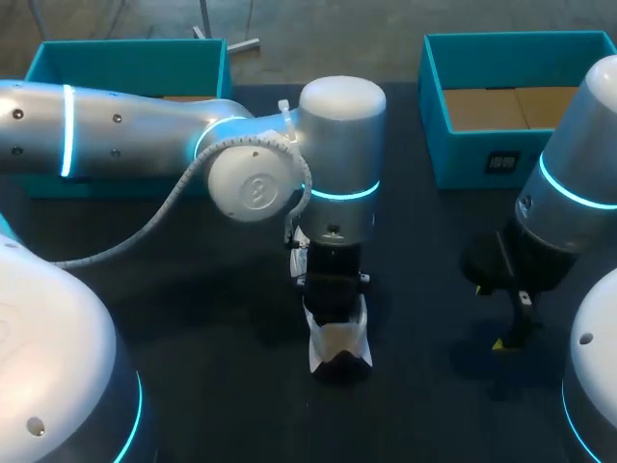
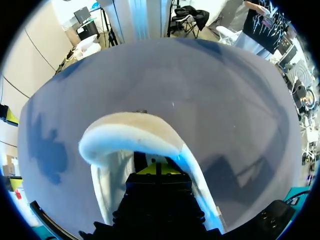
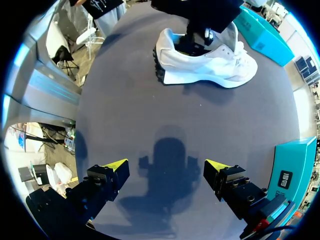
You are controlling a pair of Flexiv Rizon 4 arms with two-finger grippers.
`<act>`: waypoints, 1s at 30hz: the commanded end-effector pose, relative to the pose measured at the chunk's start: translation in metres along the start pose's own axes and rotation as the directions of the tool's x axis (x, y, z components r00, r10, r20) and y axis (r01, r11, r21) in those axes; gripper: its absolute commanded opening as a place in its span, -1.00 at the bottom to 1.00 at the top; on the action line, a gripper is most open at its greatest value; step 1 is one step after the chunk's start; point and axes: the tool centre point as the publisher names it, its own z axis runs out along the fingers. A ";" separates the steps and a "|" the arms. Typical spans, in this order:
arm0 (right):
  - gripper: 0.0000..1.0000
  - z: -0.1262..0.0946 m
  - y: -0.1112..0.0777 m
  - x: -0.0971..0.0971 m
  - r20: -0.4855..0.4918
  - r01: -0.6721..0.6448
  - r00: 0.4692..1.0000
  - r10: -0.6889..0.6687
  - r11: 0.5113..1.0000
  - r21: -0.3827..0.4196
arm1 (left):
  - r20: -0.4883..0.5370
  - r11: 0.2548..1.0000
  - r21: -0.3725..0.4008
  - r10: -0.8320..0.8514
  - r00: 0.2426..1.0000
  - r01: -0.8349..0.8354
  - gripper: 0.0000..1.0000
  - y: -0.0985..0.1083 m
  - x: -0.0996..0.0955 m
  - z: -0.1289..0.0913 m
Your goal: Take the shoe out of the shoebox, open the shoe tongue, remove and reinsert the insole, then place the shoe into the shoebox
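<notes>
The shoe (image 3: 210, 65), set on the table (image 1: 212, 386), is judged light and soft-walled, best gripped at the heel collar; the left gripper (image 2: 157, 169) is lodged inside it, closed; the right gripper (image 3: 166, 166) is held spread, well apart.

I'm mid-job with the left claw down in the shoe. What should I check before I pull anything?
1. Shoe out of the box and upright on the table: ok.
2. Left claw inside the shoe's opening: ok.
3. Left claw holding anything: cannot tell, hidden inside the shoe.
4. Right claw open, over bare table: ok.
5. Right claw steadying the shoe: not ok, it is apart from it.
6. Box on the right side open-topped: ok.
</notes>
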 end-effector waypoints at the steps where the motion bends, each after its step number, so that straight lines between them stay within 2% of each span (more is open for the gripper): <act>1: 1.00 0.001 0.000 0.001 0.001 0.000 1.000 0.000 1.000 0.001 | -0.005 0.999 -0.041 0.008 1.000 -0.009 -1.00 -0.006 0.006 -0.024; 6: 1.00 0.001 0.000 0.001 0.001 0.000 1.000 0.000 1.000 0.001 | -0.080 0.997 -0.074 0.025 0.996 -0.031 -1.00 -0.003 0.004 -0.035; 13: 1.00 0.001 0.000 0.001 0.001 0.000 1.000 0.000 1.000 0.001 | -0.160 0.998 -0.059 0.012 0.987 -0.021 -1.00 0.006 0.003 -0.017; 25: 1.00 0.001 0.000 0.001 0.001 0.000 1.000 0.000 1.000 0.001 | -0.161 0.998 -0.058 -0.012 0.987 0.003 -1.00 0.012 0.002 0.008; 30: 1.00 0.001 0.000 0.001 0.001 0.000 1.000 0.000 1.000 0.001 | -0.112 0.998 -0.057 -0.024 0.993 0.017 -1.00 0.010 0.002 -0.003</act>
